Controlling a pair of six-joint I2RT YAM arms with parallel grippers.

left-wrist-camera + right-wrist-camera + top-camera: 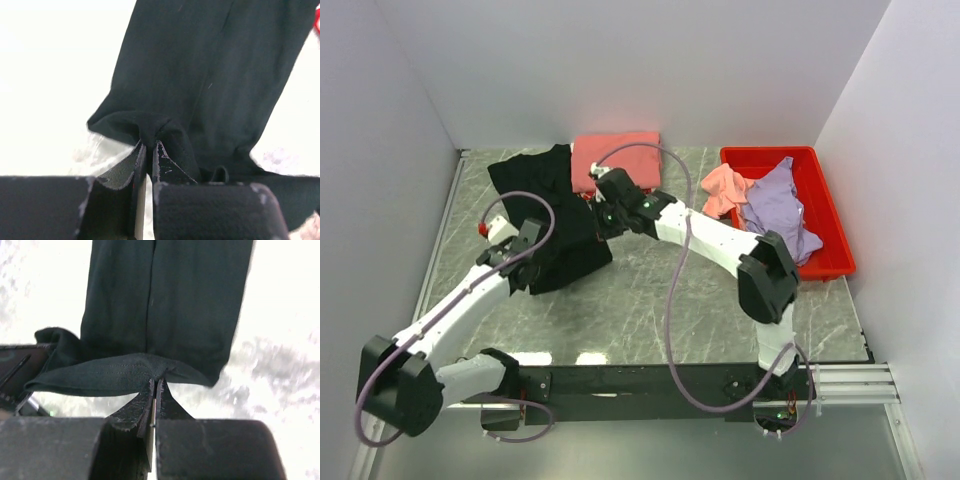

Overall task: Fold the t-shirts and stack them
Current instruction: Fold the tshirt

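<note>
Jaws on my left gripper (148, 145) pinch a bunched edge of the large black soft-cloth t-shirt (570, 255); my right gripper (155, 381) is likewise clamped on its stitched hem.

The black t-shirt (210, 75) is looking like soft, matt knit cloth, its hem stitching showing in the right wrist view. The left gripper (148, 147) and right gripper (155, 385) are showing matt black plastic, scuffed whitish at the edges. The tabletop (650, 300) is gleaming like polished grey marble. The red bin (760, 160) is looking like smooth plastic.
</note>
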